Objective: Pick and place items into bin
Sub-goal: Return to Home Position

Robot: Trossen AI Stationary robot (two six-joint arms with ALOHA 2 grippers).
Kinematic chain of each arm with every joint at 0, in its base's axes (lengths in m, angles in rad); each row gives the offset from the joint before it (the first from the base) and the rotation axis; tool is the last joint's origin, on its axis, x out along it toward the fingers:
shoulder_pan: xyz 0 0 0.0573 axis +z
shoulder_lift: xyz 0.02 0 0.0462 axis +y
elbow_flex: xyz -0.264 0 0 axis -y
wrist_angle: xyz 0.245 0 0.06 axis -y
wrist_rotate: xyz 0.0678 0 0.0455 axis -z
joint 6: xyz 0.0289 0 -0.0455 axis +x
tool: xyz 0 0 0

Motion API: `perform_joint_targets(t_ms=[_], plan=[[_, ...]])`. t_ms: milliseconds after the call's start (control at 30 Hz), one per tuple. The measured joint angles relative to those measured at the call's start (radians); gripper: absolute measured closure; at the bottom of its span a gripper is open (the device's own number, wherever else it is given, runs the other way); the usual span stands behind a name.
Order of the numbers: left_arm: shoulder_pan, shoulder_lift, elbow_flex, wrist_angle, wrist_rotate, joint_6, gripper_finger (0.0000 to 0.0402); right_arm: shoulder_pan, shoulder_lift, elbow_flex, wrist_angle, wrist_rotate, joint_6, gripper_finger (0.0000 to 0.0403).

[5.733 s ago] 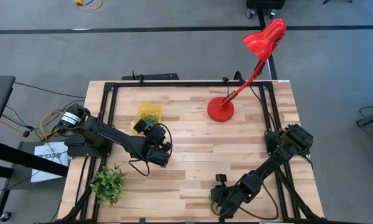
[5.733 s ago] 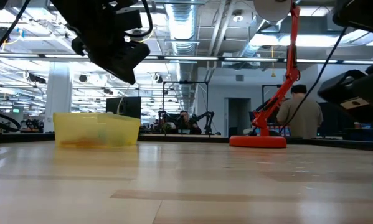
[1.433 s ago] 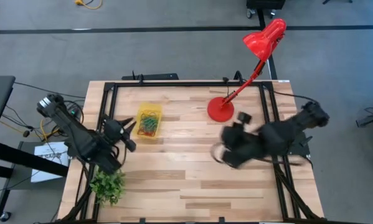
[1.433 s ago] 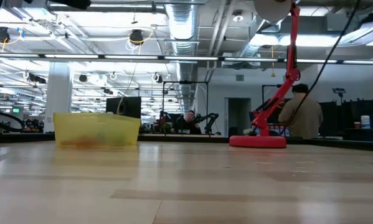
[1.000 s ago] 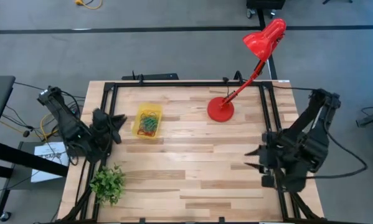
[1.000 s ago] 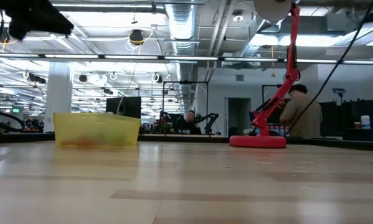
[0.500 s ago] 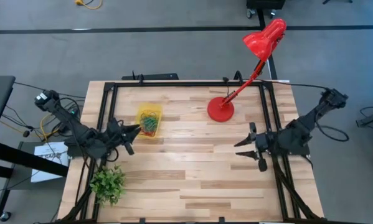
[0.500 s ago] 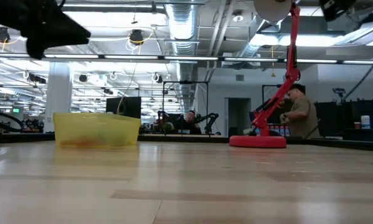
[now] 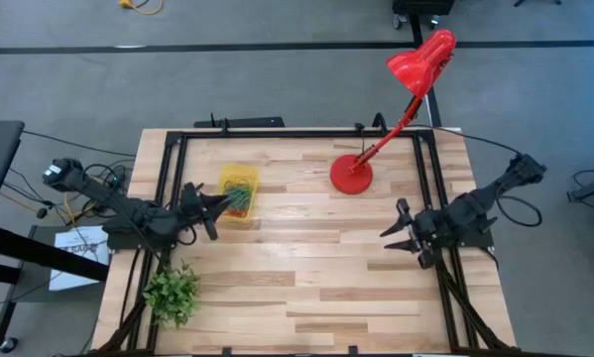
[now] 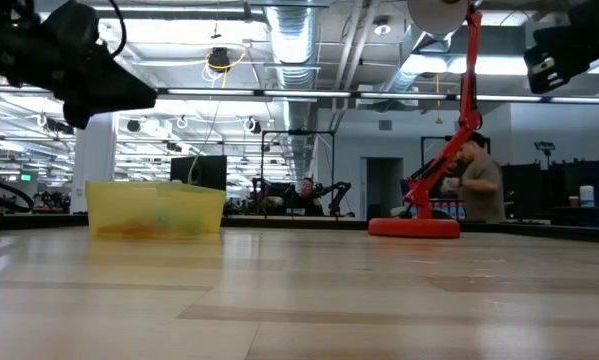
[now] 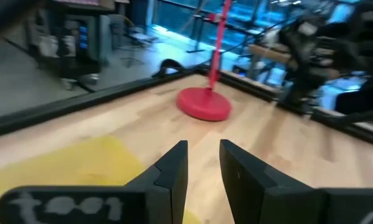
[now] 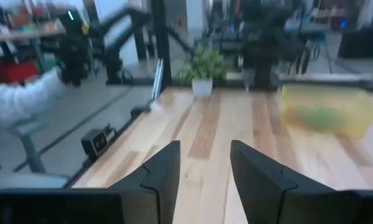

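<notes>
Left fingers (image 11: pixel 174 177) spread with a narrow gap, nothing between them. The left gripper (image 11: pixel 203 144) hangs above the table (image 9: pixel 306 268), just beside the bin (image 9: pixel 239 169) on the side toward its own arm. Right fingers (image 12: pixel 261 180) spread too, empty. The right gripper (image 12: pixel 205 146) is near the table's right edge, well apart from the bin. The left tips are well above the bin's rim, so a sideways swing on retract would pass over the light tray. The items (image 9: pixel 239 196) are a tangled heap inside the bin, with green, red and yellow loops showing.
</notes>
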Motion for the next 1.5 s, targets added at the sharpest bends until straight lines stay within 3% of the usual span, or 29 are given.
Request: perform_joint_targets(t_ms=[100,233,500,633,900,1033,1167,1333,1500], plan=[[0.001,-0.09,-0.046,0.006,0.065,0.0,0.0319,0.0,-0.137,-0.04,-0.004,0.0,-0.022,0.0269],[0.001,-0.185,-0.138,0.151,0.096,0.045,0.0319,0.0,-0.285,-0.098,-0.005,-0.015,-0.071,0.027],[0.001,-0.217,-0.14,0.25,0.105,0.077,0.0319,-0.04,-0.273,-0.123,0.023,-0.078,-0.14,0.027],[0.002,-0.19,-0.14,0.296,0.107,0.099,0.0319,-0.076,-0.283,-0.183,0.109,-0.116,-0.145,0.0269],[0.003,-0.111,-0.14,0.348,0.095,0.101,0.0319,-0.171,-0.277,-0.183,0.105,-0.131,-0.135,0.027],[0.003,-0.062,-0.141,0.327,0.146,0.107,0.0319,-0.214,-0.278,-0.183,0.077,-0.13,-0.072,0.0268],[0.003,-0.029,-0.141,0.302,0.195,0.155,0.0319,-0.232,-0.278,-0.183,0.056,-0.13,0.002,0.027],[0.003,-0.054,-0.141,0.279,0.135,0.31,0.0319,-0.235,-0.278,-0.183,0.056,-0.129,0.013,0.0268],[0.002,-0.165,-0.141,0.271,0.335,0.419,0.0319,-0.235,-0.278,-0.183,0.056,-0.129,0.014,0.027]])
